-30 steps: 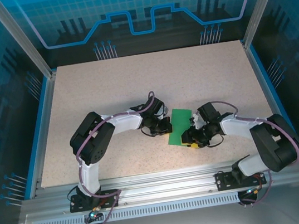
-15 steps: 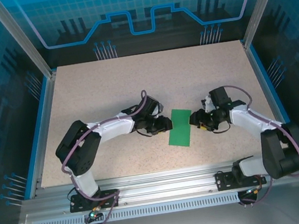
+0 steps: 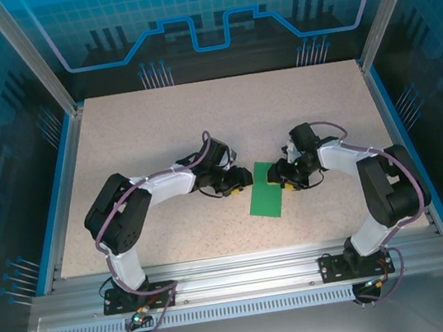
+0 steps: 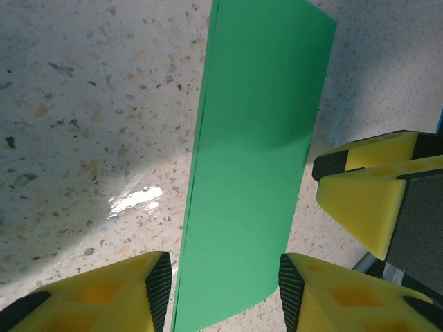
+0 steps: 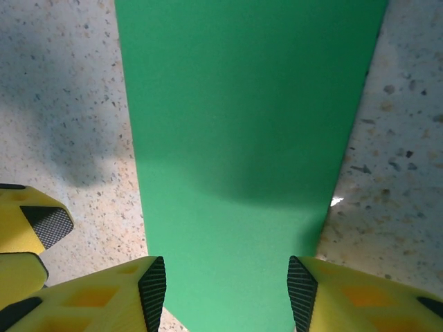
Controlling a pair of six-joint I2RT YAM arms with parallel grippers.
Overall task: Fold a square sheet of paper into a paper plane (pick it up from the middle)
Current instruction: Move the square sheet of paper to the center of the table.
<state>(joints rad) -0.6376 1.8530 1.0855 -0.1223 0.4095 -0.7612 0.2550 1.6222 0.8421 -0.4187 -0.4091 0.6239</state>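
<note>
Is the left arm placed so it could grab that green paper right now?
Not yet: the left end effector is open, its fingers still above and beside the green paper, nothing between. The paper lies flat on the table, so lifting may be fiddly.

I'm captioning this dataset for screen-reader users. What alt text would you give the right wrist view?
A rectangular sheet of green paper lies flat on a speckled table, stretching away from the camera. The right gripper's yellow, black-padded fingers stand open at either side of its near end, and the left gripper peeks in at the lower left.
</note>
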